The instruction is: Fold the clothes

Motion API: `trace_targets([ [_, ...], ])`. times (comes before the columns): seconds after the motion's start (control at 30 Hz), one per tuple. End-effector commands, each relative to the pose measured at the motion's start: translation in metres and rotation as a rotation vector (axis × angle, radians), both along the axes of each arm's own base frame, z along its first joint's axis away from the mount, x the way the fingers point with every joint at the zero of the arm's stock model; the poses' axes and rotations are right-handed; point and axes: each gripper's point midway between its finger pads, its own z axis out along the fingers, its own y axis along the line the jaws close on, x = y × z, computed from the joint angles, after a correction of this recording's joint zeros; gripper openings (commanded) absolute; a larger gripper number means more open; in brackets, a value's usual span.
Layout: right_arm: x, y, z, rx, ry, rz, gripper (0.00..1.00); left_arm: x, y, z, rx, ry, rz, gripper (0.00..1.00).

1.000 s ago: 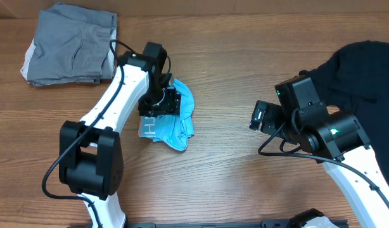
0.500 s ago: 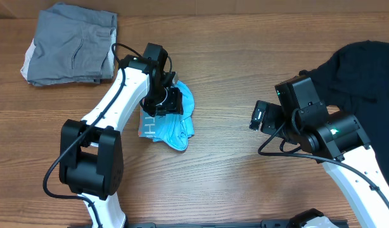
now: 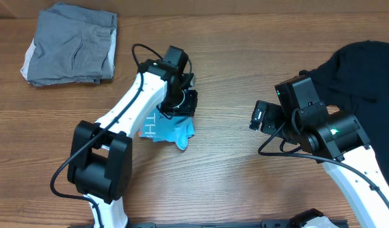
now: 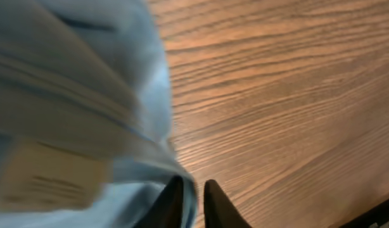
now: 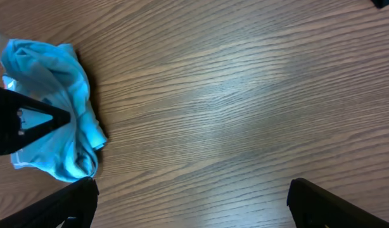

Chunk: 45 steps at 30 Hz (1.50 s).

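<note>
So we've got the light blue shirt [image 3: 173,130] sitting in a crumpled heap on the wood-grain table [image 3: 239,44], a bit left of the middle. It's soft, wrinkly cloth with some white lettering peeking out at its left edge. The left tool [image 3: 185,105] is right over the far end of the heap. From its wrist view, the two dark fingers [image 4: 172,201] are pressed nearly together with a fold of the blue cloth pinched between them. The right tool [image 3: 258,118] hangs over bare wood to the right, with its fingers spread wide and nothing in them. A plain black shirt [image 3: 365,69] is bunched at the far right edge, and a neatly folded grey garment [image 3: 71,44] sits in the far left corner.
</note>
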Motion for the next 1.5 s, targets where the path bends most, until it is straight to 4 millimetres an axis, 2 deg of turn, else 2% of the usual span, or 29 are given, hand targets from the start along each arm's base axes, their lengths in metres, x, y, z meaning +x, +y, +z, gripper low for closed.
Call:
trace_targets([
  [0.0, 0.003, -0.001, 0.003, -0.004, -0.013, -0.008, 1.0, -0.007, -0.01, -0.004, -0.008, 0.021, -0.007, 0.18],
  [0.4, 0.003, -0.001, 0.003, -0.004, -0.013, -0.008, 1.0, -0.021, -0.05, 0.001, -0.032, -0.03, -0.123, 0.26],
  [0.53, 0.003, -0.001, 0.002, -0.004, -0.013, -0.008, 1.0, -0.013, -0.041, 0.022, 0.027, -0.059, -0.141, 0.26],
  [0.6, 0.003, -0.001, 0.002, -0.004, -0.013, -0.008, 1.0, -0.001, -0.023, 0.039, 0.112, -0.089, -0.097, 0.35],
  [0.63, 0.003, -0.001, 0.002, -0.004, -0.013, -0.008, 1.0, 0.006, -0.012, 0.05, 0.156, -0.103, -0.059, 0.49],
  [0.7, 0.003, -0.001, 0.002, -0.004, -0.013, -0.008, 1.0, 0.02, 0.013, 0.07, 0.216, -0.127, 0.029, 0.85],
  [0.77, 0.003, -0.001, 0.002, -0.004, -0.013, -0.008, 1.0, 0.031, 0.027, 0.081, 0.213, -0.138, 0.074, 0.89],
  [0.83, 0.003, -0.001, 0.002, -0.004, -0.013, -0.008, 1.0, 0.042, 0.046, 0.084, 0.198, -0.128, 0.164, 0.89],
  [0.93, 0.003, -0.001, 0.003, -0.004, -0.013, -0.008, 1.0, 0.054, 0.067, 0.078, 0.151, -0.08, 0.266, 0.84],
  [1.03, 0.003, -0.001, 0.002, -0.004, -0.013, -0.008, 1.0, 0.062, 0.074, 0.068, 0.084, -0.03, 0.3, 0.8],
  [1.17, 0.003, -0.001, 0.003, -0.004, -0.013, -0.008, 1.0, 0.067, 0.068, 0.048, 0.046, 0.022, 0.304, 0.81],
  [1.27, 0.003, -0.001, 0.003, -0.004, -0.013, -0.008, 1.0, 0.067, 0.059, 0.023, 0.026, 0.101, 0.321, 0.81],
  [1.47, 0.003, -0.001, 0.002, -0.004, -0.013, -0.008, 1.0, 0.066, 0.055, -0.008, 0.039, 0.181, 0.351, 0.8],
])
